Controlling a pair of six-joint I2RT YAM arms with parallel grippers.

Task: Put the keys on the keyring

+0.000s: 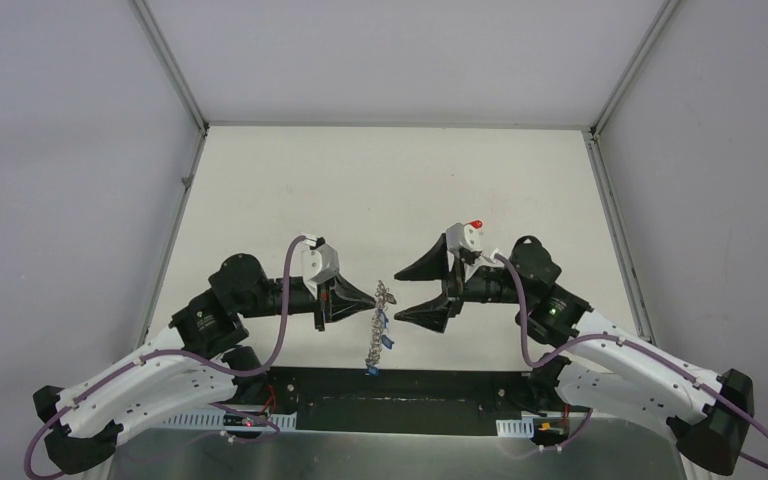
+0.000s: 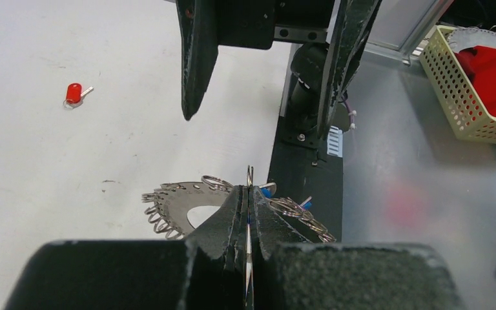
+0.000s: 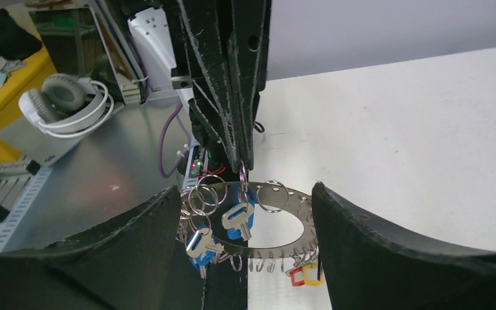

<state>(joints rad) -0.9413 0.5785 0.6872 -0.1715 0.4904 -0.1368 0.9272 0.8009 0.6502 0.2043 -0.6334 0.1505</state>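
Flat grey keyring (image 1: 378,325) at frame centre in the top view: hangs edge-on, rimmed with many small wire loops, blue-tagged keys (image 3: 239,218) dangling from a few. Sits pinched near its upper rim in the left gripper (image 1: 368,297), jaws closed tight on the metal. Faces the right gripper (image 1: 401,296) just to its right, fingers spread wide, touching nothing. Red-tagged key (image 2: 73,93) loose on the white table (image 2: 51,194), upper left of the left wrist view, well apart from the ring.

Grey keyring (image 3: 297,210), blue-tagged keys (image 3: 239,216)
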